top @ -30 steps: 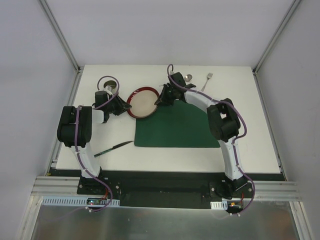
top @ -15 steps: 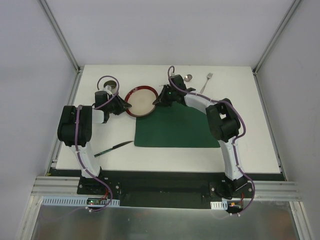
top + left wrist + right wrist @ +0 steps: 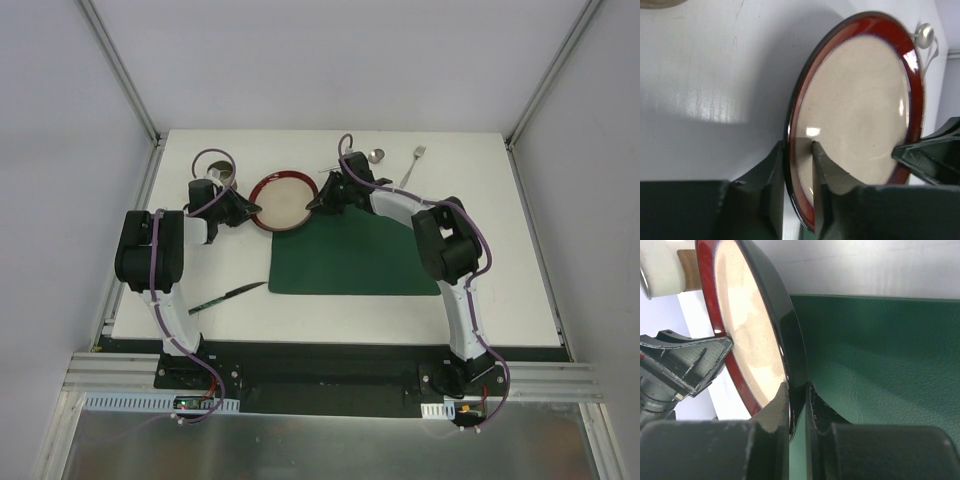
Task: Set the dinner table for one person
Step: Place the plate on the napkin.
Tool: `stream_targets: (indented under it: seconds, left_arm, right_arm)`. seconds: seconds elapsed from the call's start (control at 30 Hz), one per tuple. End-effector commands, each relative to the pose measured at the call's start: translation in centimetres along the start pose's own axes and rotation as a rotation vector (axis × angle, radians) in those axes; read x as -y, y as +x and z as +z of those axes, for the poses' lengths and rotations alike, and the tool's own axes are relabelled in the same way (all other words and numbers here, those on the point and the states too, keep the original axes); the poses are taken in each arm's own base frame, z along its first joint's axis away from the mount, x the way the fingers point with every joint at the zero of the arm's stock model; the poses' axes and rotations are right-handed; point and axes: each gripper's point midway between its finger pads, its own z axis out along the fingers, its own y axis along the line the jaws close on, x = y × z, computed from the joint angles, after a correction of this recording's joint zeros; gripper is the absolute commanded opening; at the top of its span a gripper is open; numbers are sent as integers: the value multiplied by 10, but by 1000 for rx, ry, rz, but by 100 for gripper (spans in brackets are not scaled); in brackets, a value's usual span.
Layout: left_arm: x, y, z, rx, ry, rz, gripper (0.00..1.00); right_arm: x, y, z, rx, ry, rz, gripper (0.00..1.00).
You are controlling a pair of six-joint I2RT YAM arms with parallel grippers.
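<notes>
1. Left gripper (image 3: 247, 208) was clamped on the left rim of the plate (image 3: 282, 202). Right gripper (image 3: 318, 200) was clamped on the opposite rim.
2. Plate was at the far-left corner of the green placemat (image 3: 350, 255), mostly off it, over the white dinner table (image 3: 500, 250). Couldn't tell if it was lifted.
3. My read: early stage. Mat was laid near-centre with nothing on it.
4. Left to do: plate onto mat. Knife (image 3: 228, 296) lay near-left of the mat, fork (image 3: 414, 160) and spoon (image 3: 375, 156) by the far edge, cup (image 3: 222, 178) beyond the left gripper. None placed.

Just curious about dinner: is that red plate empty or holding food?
Empty: the plate shows only its bare beige centre in both wrist views.
</notes>
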Motion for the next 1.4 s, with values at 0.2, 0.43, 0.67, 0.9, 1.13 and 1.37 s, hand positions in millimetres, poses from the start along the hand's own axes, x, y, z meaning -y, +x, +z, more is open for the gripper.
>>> stream_targets:
  seconds: [0.2, 0.43, 0.67, 0.9, 1.13, 1.37]
  left_arm:
    - [46, 28, -4, -116, 121, 35, 0]
    - [48, 27, -12, -91, 95, 58, 0]
    - [59, 29, -28, -74, 84, 109, 0]
    - [81, 32, -46, -50, 88, 174, 0]
    - [100, 54, -44, -69, 91, 219, 0]
    - [109, 88, -33, -120, 78, 233, 0]
  right_arm:
    - [-148, -6, -69, 78, -436, -122, 0]
    - [-147, 0, -67, 75, -427, -124, 1]
    - [-145, 13, -68, 62, -405, -155, 1]
    - [-124, 28, -80, 51, -333, -203, 1]
    - [-81, 51, -99, 56, -239, -225, 1]
    - [-62, 67, -129, 80, -208, -232, 1]
